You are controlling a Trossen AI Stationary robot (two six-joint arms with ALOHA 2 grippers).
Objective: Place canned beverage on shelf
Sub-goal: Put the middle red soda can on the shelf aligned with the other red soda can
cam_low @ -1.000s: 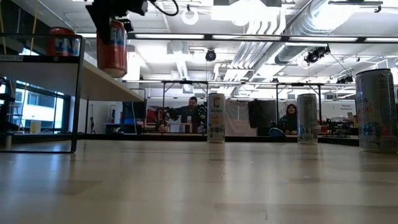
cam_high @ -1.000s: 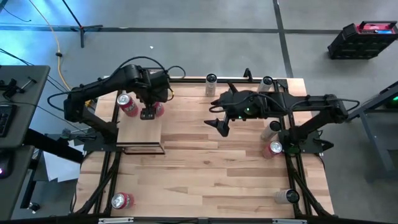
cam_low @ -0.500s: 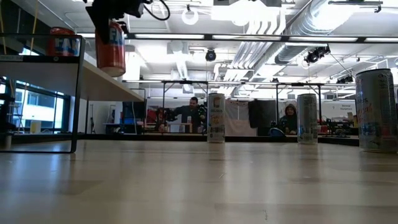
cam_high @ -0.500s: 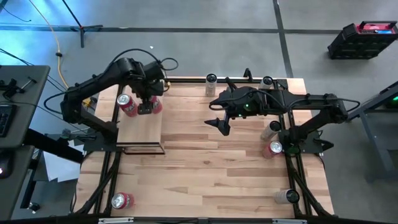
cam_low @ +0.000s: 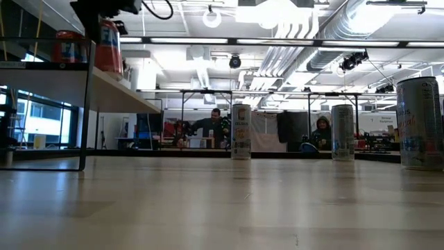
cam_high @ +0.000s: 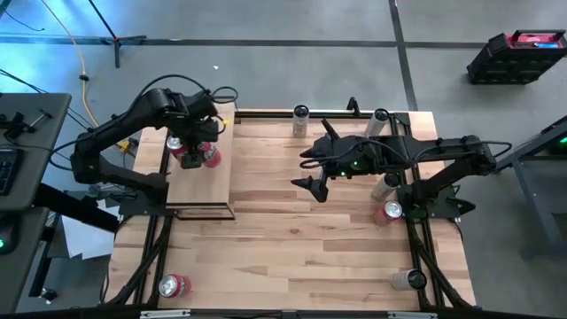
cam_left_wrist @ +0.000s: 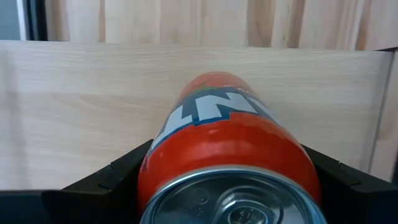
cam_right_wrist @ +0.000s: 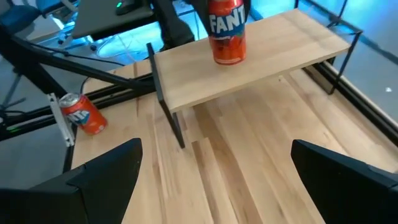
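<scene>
A red Fanta can (cam_right_wrist: 227, 31) stands upright over the shelf (cam_high: 199, 190), a pale board in a thin black frame at the table's left. My left gripper (cam_high: 197, 152) is shut on it from above. In the low view the can (cam_low: 109, 45) shows right of the shelf's frame. Whether its bottom touches the board, I cannot tell. A second red can (cam_low: 69, 47) stands on the shelf beside it. My right gripper (cam_high: 316, 182) hangs open over the middle of the table, holding nothing. My left gripper pinches the can's side wall near its top rim (cam_left_wrist: 152, 165) between its two fingers (cam_left_wrist: 106, 183), one on each side. The fingers come from above, pointing down. The can stays upright below them, over the shelf board.
Two silver cans (cam_high: 300, 115) (cam_high: 381, 117) stand at the far edge. Several more cans stand along the right edge (cam_high: 390, 211), and a silver one (cam_high: 410, 280) is near the front right. A red can (cam_high: 173, 285) stands at the near left corner.
My left gripper has carried the can toward the table's left edge, from the shelf's right edge to over the board. The can has stayed upright in the hold.
</scene>
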